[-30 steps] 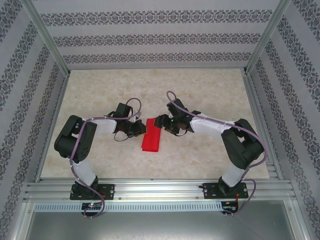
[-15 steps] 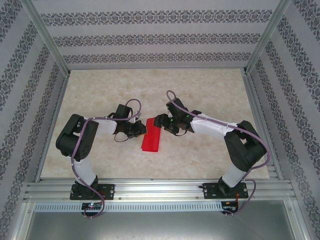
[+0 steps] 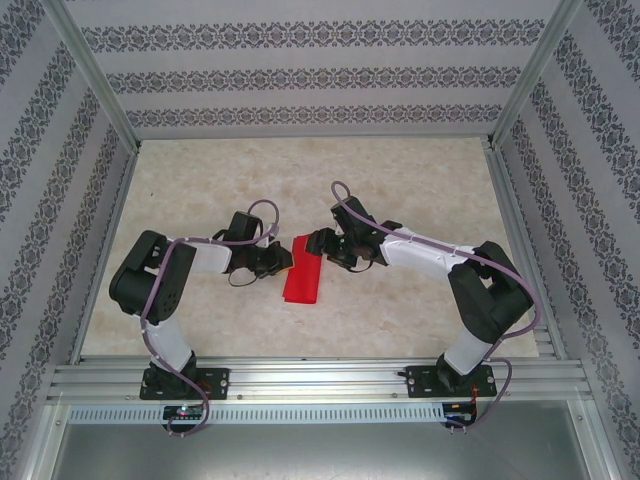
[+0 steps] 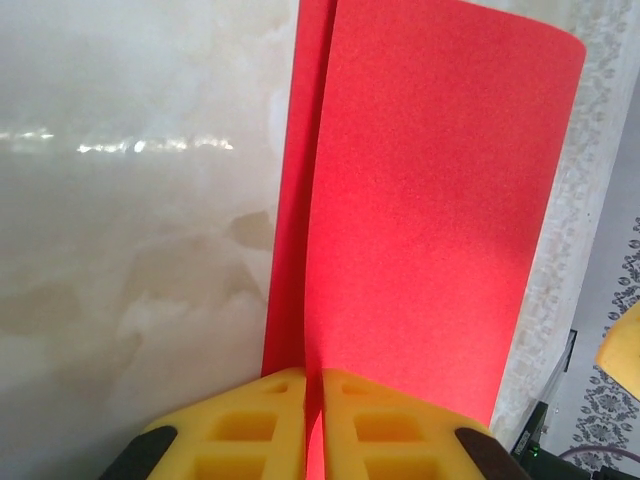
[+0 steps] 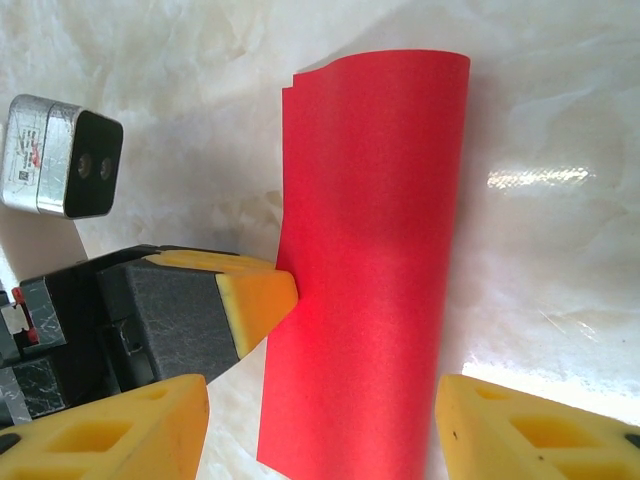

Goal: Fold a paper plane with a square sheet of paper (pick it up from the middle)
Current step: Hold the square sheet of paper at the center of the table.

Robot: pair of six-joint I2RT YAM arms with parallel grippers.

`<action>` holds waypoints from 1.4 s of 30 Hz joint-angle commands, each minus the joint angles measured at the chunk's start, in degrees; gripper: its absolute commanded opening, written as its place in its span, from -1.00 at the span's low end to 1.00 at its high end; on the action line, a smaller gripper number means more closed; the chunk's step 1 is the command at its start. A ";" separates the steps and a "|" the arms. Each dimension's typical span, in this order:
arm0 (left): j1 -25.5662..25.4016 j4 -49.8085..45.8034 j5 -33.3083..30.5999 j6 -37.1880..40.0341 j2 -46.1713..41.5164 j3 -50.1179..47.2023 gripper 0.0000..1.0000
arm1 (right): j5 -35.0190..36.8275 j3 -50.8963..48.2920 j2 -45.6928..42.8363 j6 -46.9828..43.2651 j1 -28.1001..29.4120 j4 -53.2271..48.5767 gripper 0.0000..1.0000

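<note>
Just one red sheet [image 3: 302,272]; left end effector [image 4: 305,400] pinches it, right end effector [image 5: 322,425] spread.

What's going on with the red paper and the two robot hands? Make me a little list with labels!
paper: square sheet of paper, red, doubled over into a long narrow strip
plane: not made yet
fold: looks rounded, not pressed flat
lies on: marbled table, between the two arms
left gripper: shut, pinching the sheet's edge
right gripper: open, one finger on each side of the sheet
</note>
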 commanded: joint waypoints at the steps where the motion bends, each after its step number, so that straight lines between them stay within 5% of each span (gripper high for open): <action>1: -0.87 0.82 -1.73 -0.67 -2.96 -0.42 -0.75 | 1.22 0.66 -0.36 -0.60 0.65 0.76 0.23; 42: -4.30 1.16 -7.61 0.34 -1.51 -1.55 -0.75 | 1.53 0.17 0.04 -0.32 1.22 0.63 0.21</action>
